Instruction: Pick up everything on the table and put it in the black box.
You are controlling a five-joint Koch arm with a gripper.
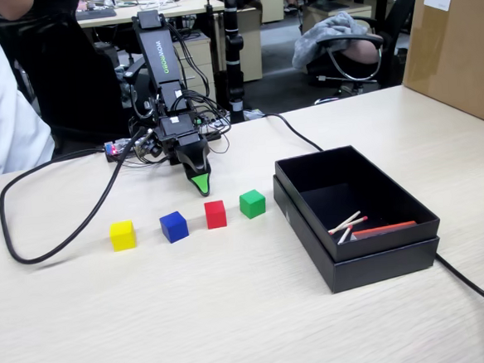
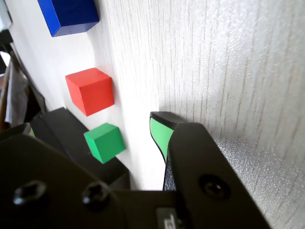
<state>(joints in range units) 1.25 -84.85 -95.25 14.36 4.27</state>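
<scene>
Four cubes sit in a row on a pale table [image 1: 235,315]: yellow [image 1: 123,235], blue [image 1: 174,226], red [image 1: 215,214], green [image 1: 253,203]. The gripper [image 1: 201,184] points down just behind the red cube. Right of them, an open black box [image 1: 380,259] holds thin sticks [image 1: 345,227].

Table: pale wood-grain top [image 1: 235,315], running from the near edge back to the far edge, where the arm's base [image 1: 169,145] stands.
Cubes: four in a row across the middle, each apart from the next — yellow cube [image 1: 123,235], blue cube [image 1: 174,226], red cube [image 1: 215,214], green cube [image 1: 253,203], left to right in the fixed view.
Black box [image 1: 372,260]: on the table's right half, just beside the green cube, open top, sitting in a matching black tray.
Cable [image 1: 30,246]: black, looping over the left part of the table; another black run leaves the box toward the near right corner.
Carton [image 1: 457,46]: brown cardboard, at the far right corner.
</scene>
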